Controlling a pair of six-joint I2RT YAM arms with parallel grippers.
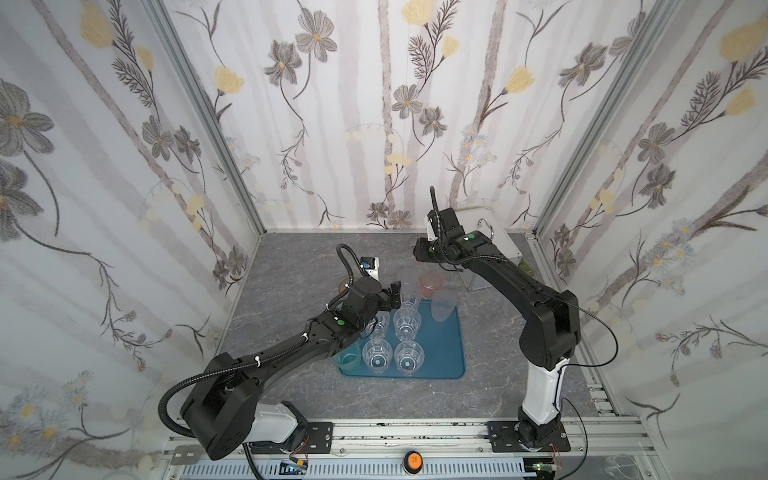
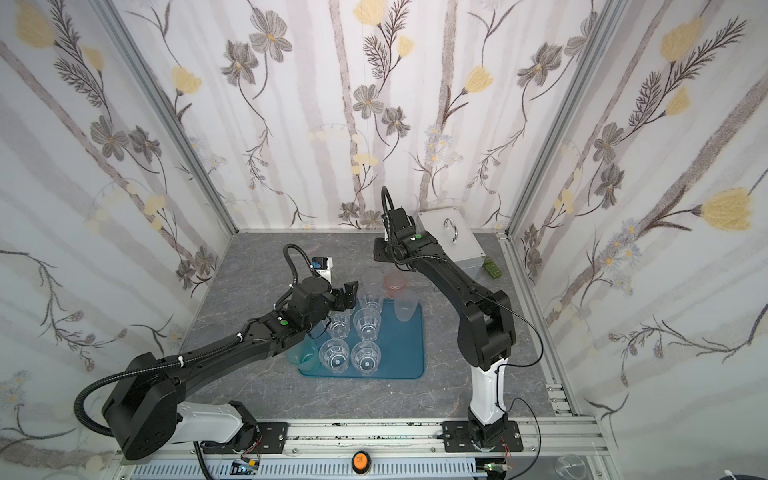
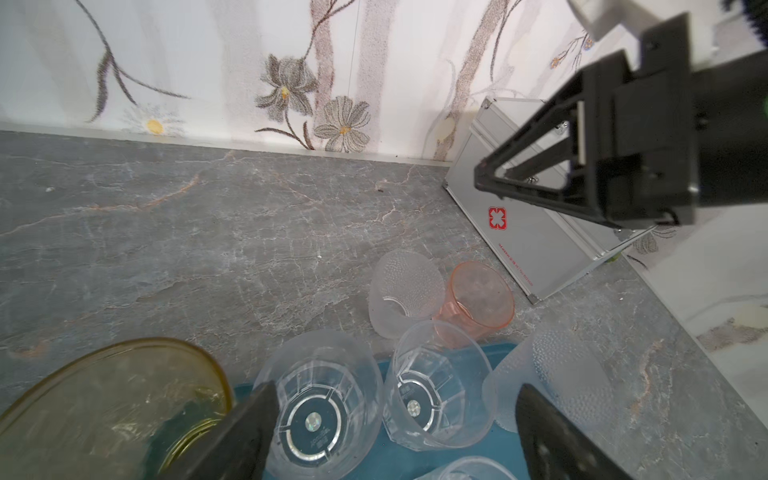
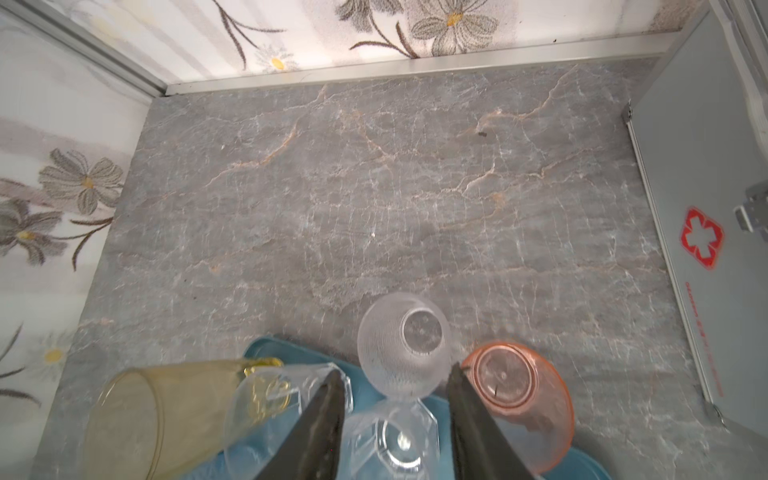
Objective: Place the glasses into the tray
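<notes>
1. So, the tray (image 1: 444, 357) holds several clear glasses (image 1: 407, 325), with a teal glass (image 1: 348, 360) at its near-left corner and a frosted glass (image 1: 444, 305) at its far-right corner.
2. Pink glass (image 1: 431, 284) and the other frosted glass (image 1: 409, 276) stand on the surface (image 1: 291, 266) just past the tray's far edge. Amber glass (image 3: 104, 399) is off its far-left corner.
3. Left claw (image 1: 390, 296) is spread wide and empty, over the tray's far-left part.
4. Right claw (image 4: 395, 372) has its jaws apart and empty, raised above the tray's far edge.

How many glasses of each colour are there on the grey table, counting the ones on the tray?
Clear glasses: 6, one shows only in the wrist views
Frosted glasses: 2
Amber glass: 1
Pink glass: 1
Teal glass: 1
Blue glass: 1, half hidden under the left arm
Total: 12
</notes>
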